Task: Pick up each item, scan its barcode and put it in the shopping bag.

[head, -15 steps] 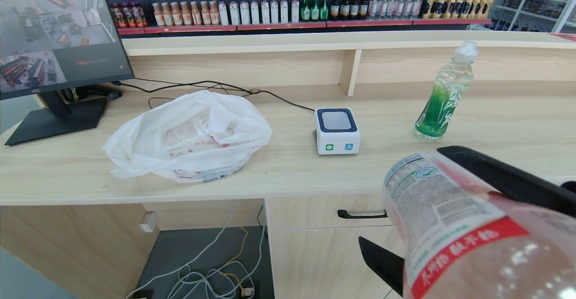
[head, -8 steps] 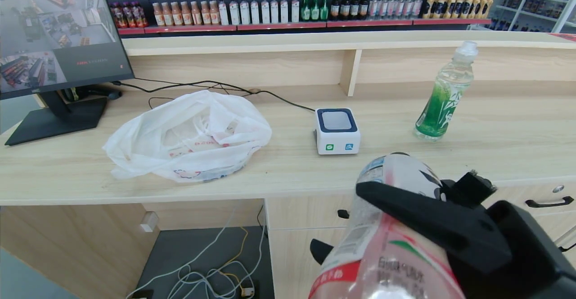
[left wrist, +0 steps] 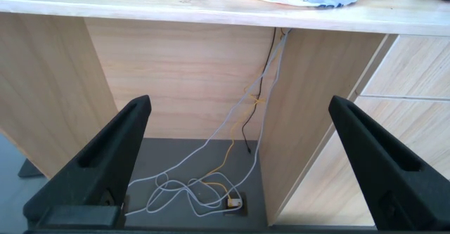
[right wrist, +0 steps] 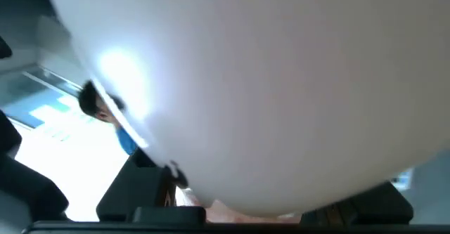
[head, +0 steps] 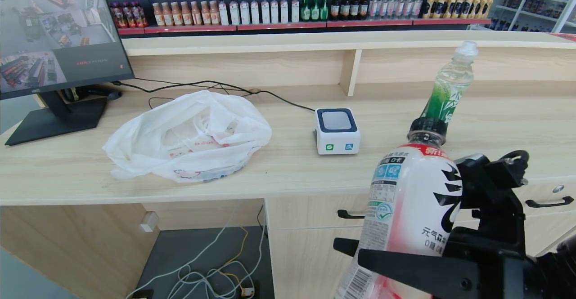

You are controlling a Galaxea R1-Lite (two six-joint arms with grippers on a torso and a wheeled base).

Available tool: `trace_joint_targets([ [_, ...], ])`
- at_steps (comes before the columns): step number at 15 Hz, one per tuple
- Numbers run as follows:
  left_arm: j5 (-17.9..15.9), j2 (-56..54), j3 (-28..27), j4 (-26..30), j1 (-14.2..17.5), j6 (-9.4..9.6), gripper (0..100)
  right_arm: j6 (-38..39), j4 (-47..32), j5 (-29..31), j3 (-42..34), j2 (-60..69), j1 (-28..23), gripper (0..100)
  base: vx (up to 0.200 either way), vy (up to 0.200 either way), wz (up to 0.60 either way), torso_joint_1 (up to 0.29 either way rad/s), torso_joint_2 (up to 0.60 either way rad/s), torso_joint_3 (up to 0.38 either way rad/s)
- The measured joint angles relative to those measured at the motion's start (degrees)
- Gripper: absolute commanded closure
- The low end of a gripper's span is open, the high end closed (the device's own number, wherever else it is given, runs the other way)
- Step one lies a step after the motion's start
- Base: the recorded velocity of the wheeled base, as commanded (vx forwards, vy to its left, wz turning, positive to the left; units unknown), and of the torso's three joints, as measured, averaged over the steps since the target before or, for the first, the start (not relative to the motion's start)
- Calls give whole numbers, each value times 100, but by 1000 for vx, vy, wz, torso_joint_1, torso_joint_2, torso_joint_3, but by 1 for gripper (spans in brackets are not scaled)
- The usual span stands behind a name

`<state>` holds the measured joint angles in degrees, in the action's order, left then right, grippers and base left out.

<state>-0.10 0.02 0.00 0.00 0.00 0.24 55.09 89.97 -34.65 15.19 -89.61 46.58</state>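
Pink-white bottle [head: 414, 200] clamped in right end effector [head: 351, 252], lower right, short of scanner [head: 337, 130], probably unscanned | green bottle [head: 443, 96] upright on desk [head: 288, 173], upper right, waiting | shopping bag [head: 189, 137] centre-left (apparently holding something) | left end effector [left wrist: 239, 104] spread apart

A black flat-screen monitor [head: 54, 33] showing camera feeds stands at the far left of the pale wooden counter [head: 292, 171], with thin black cables [head: 202, 84] running along behind it. Under the counter, white and yellow cords [head: 198, 277] tangle on the dark floor beside a black-handled wooden drawer [head: 310, 216]. Rows of drink bottles [head: 292, 9] line the red-edged shelf [head: 279, 27] beyond.
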Motion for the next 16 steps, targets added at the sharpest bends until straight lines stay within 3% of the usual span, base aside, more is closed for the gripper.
trace_joint_targets([
  [6,0,0,0,0,0,0,0,-1915,-5,-138,460,-171,-527,100,0,0,0,0,0,0],
  [12,0,0,0,0,0,0,0,-3443,-602,1369,1275,-243,-634,100,0,0,0,0,0,0],
  [16,0,0,0,0,0,2,0,-4155,-1076,1801,1692,-212,-634,100,0,0,0,0,0,0],
])
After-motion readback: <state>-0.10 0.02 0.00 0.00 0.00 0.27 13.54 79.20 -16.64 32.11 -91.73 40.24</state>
